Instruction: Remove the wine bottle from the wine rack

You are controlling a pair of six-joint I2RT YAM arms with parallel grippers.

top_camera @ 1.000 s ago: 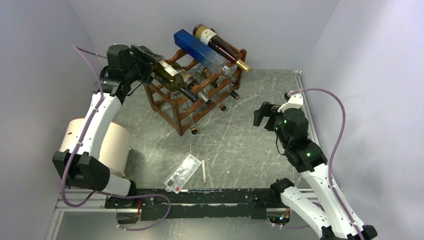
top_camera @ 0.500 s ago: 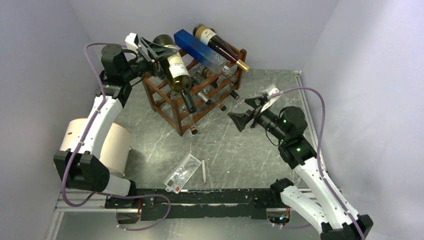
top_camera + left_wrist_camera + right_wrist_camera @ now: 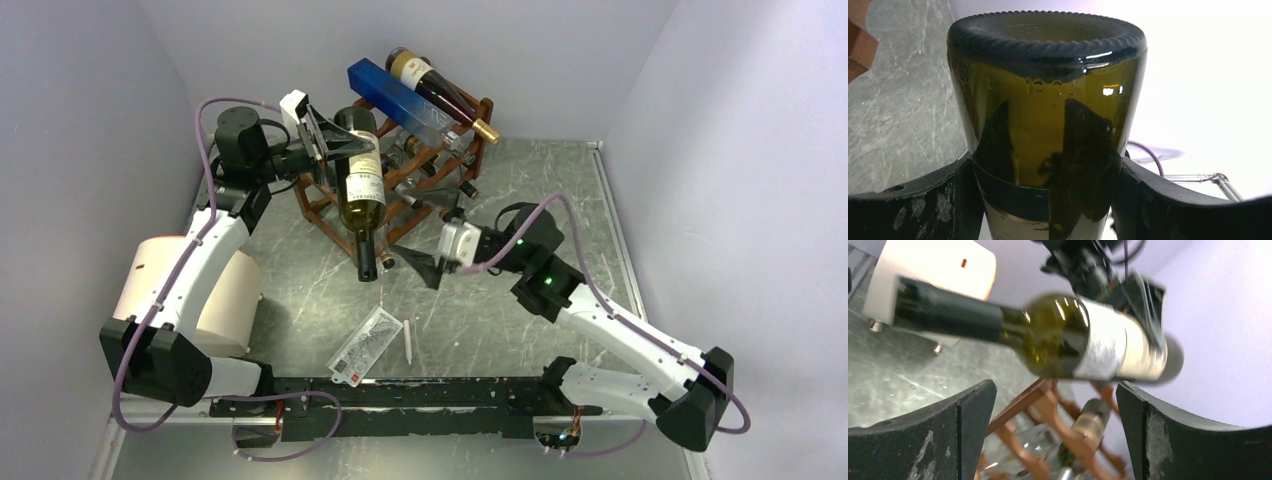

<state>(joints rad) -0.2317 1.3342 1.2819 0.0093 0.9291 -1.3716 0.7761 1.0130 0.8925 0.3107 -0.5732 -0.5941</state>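
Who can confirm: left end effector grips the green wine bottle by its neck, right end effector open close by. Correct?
No. The left end effector grips the green wine bottle near its base, not its neck: the left wrist view shows that end between the fingers. The right end effector is open close by.

Soft, even light overhead; left wrist view glares white; right wrist's wine bottle (image 3: 1088, 342) is motion-blurred.

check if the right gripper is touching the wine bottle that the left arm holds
Apart. The right wrist view shows the wine bottle beyond the right gripper and its open fingers, with the wine rack showing in between.
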